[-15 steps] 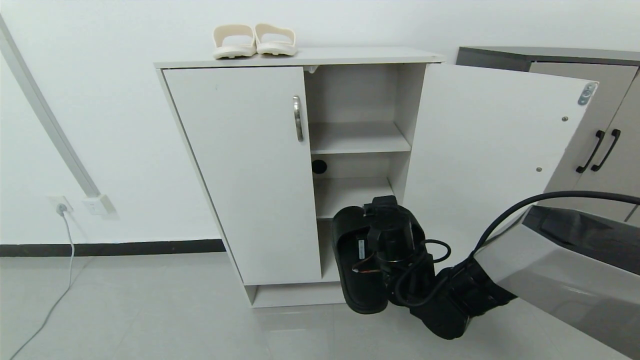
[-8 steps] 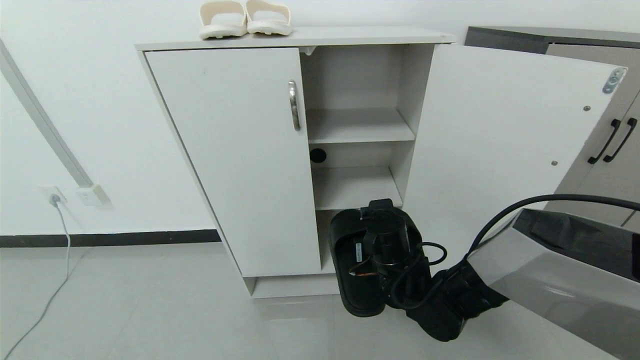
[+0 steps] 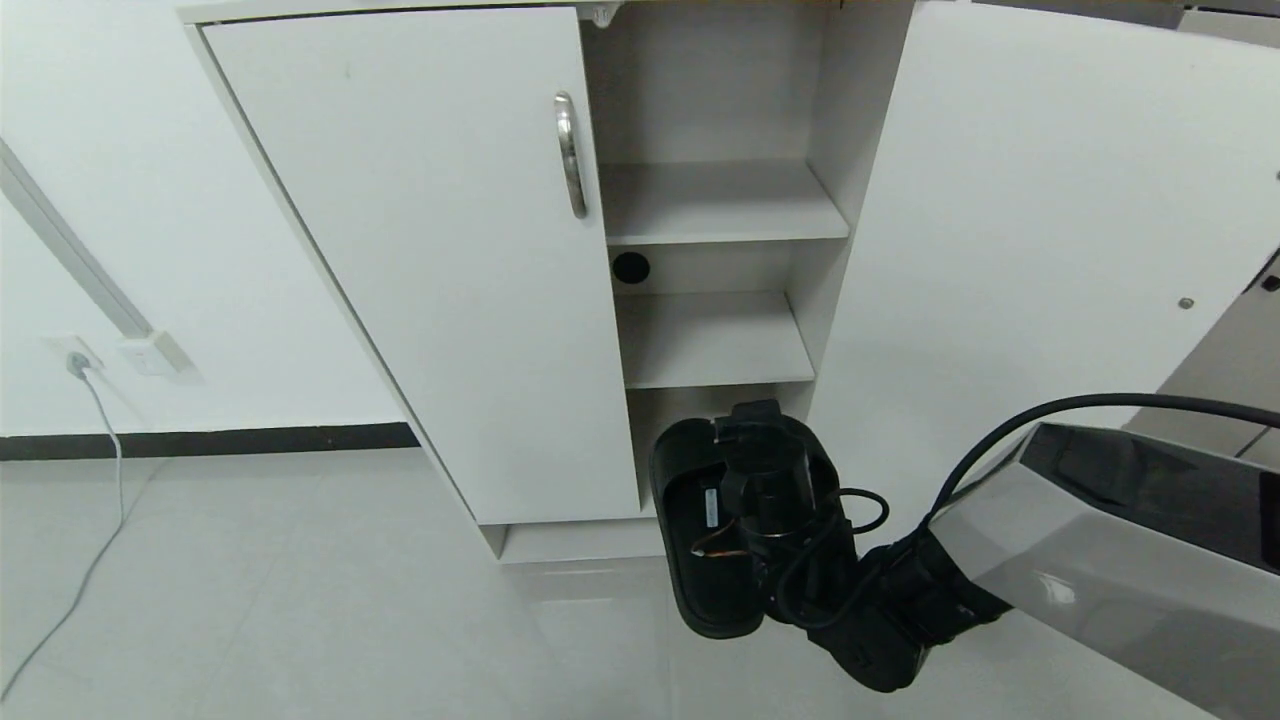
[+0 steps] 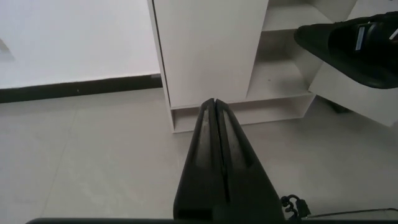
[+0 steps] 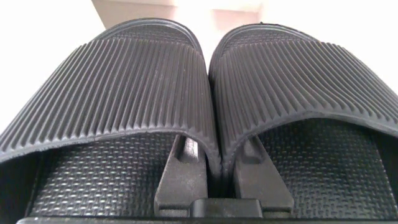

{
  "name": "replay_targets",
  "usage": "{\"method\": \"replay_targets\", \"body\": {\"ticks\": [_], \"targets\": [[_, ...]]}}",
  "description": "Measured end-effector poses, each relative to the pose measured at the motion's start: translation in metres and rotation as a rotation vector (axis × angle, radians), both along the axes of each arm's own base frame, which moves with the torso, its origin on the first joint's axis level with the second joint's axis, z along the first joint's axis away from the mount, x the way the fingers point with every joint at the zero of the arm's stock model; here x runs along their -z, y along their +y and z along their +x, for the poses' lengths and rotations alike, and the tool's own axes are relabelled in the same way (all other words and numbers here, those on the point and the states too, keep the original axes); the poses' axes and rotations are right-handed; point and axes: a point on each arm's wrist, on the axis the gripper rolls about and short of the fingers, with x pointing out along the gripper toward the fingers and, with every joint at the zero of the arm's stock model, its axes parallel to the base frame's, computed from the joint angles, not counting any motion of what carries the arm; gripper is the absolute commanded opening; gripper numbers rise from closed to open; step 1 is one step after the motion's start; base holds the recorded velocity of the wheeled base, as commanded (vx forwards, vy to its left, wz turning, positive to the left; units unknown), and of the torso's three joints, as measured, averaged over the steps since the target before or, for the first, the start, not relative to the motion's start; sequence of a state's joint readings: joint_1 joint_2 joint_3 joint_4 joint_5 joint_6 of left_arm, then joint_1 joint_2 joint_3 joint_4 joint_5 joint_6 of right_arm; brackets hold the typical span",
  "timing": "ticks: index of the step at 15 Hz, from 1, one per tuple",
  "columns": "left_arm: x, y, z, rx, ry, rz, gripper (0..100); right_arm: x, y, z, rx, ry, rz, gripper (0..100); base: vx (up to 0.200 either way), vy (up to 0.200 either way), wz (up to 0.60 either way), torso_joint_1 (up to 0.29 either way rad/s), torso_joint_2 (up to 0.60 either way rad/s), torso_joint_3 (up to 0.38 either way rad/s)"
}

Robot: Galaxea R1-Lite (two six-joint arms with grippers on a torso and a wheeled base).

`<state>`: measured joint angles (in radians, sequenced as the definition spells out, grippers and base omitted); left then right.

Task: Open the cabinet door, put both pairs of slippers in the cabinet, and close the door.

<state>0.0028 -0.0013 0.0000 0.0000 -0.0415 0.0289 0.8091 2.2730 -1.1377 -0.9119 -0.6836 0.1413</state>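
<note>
Right wrist view | right fingers [image 5: 180, 169] pinch black slippers [image 5: 124, 81] by adjoining sides | left fingers [image 4: 203, 144] pressed together

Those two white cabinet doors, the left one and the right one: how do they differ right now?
The left door is shut, while the right door is swung wide open, baring the shelves. The left door shows its outer face with a metal handle. The right door shows its plain inner face with a small screw. Both are flat white panels.
</note>
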Motion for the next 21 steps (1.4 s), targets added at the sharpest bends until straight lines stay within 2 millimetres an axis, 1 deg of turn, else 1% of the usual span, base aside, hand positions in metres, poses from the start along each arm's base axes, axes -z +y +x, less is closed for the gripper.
{"method": "replay_targets", "body": {"ticks": [3, 9, 14, 21], "targets": [[0.0, 0.0, 0.0, 0.0, 0.0, -0.001, 0, -0.008, 0.001, -0.001, -0.004, -0.092, 0.018, 0, 0.0, 0.0, 0.0, 0.004, 0.0, -0.173], [0.0, 0.001, 0.0, -0.021, 0.0, -0.006, 0, -0.019, -0.002, -0.003, 0.02, -0.246, -0.005, 0, 0.0, 0.0, 0.0, 0.0, 0.0, 0.0], [0.0, 0.0, 0.0, -0.022, 0.0, -0.008, 0, -0.01, -0.006, 0.003, 0.032, -0.231, -0.026, 0, 0.2, 0.0, 0.0, 0.0, 0.01, 0.0], [0.0, 0.001, 0.0, -0.021, 0.0, -0.008, 0, -0.006, -0.006, 0.004, 0.032, -0.226, -0.027, 0, 0.2, 0.0, 0.0, 0.006, 0.0, 0.002]]}}
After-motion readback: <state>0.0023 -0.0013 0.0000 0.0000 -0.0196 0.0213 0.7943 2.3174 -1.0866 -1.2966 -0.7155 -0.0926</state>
